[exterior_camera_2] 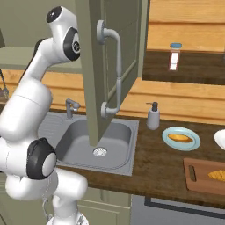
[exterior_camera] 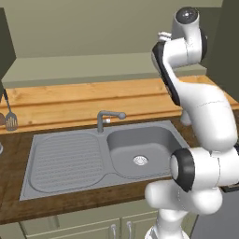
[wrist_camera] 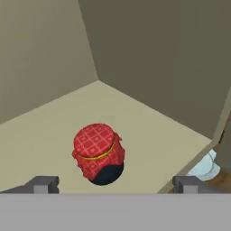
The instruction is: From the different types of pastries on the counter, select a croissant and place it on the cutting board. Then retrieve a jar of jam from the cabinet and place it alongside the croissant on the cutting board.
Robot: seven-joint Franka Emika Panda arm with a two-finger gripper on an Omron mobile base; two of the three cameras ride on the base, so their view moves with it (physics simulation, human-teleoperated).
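The jar of jam [wrist_camera: 98, 153], dark-bodied with a red checked cloth lid, stands upright on the pale cabinet shelf [wrist_camera: 149, 131] in the hand view. My gripper [wrist_camera: 116, 185] is open wide, its two fingertips [wrist_camera: 43, 184] set either side of the jar and still short of it, holding nothing. On the counter [exterior_camera_2: 154, 167] at the far right lies the cutting board [exterior_camera_2: 197, 181], and the croissant [exterior_camera_2: 217, 175] rests on it. The longer oval pastry [exterior_camera_2: 180, 138] lies on its light blue plate [exterior_camera_2: 193, 143] behind the board.
The cabinet door [exterior_camera_2: 94, 79] hangs open over the sink [exterior_camera_2: 83, 140], beside my raised arm. A soap dispenser [exterior_camera_2: 153, 116] stands behind the sink, and a taller white jar [exterior_camera_2: 175, 56] sits on a shelf. The faucet [exterior_camera: 105, 119] and a spatula [exterior_camera: 11, 120] are at the back.
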